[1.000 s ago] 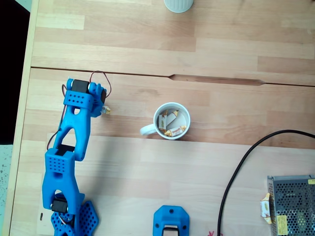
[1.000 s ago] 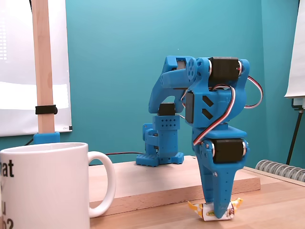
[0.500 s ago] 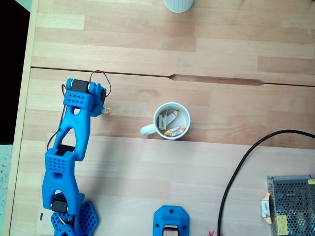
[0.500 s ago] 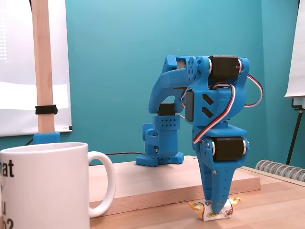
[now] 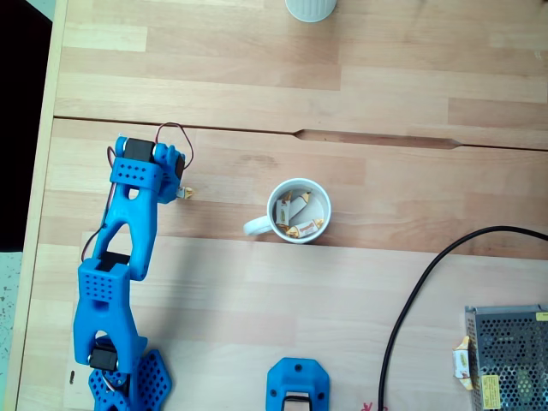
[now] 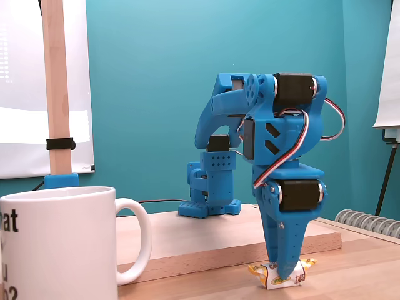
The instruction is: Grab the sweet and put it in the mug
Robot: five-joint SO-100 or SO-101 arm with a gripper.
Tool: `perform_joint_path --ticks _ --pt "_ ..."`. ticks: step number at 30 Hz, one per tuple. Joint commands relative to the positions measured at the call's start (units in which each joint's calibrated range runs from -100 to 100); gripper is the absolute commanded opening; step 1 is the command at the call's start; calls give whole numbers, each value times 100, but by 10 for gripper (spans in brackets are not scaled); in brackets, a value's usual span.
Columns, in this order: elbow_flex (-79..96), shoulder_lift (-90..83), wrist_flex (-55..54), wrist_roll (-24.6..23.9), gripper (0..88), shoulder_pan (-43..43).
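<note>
Grasp step: gripper (image 6: 282,275) down on the sweet (image 6: 282,275) at lower right.
Jaws appear closed around it; next, lift and carry to the mug (image 5: 297,211).

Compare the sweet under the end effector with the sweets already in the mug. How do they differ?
The sweet under the end effector lies on the wooden table, while the other sweets lie inside the mug. The table sweet is alone with the end effector's fingers around it; the mug's sweets are several, piled together and untouched. All share pale wrappers with orange-brown marks.
</note>
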Motion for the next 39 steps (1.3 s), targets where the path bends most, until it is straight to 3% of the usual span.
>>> perform_joint_path --ticks 1,25,39 --pt "-240 -374 119 0 28 -17" --pt "-53 -2414 627 98 28 -17" --pt "2151 -4884 635 117 28 -31"
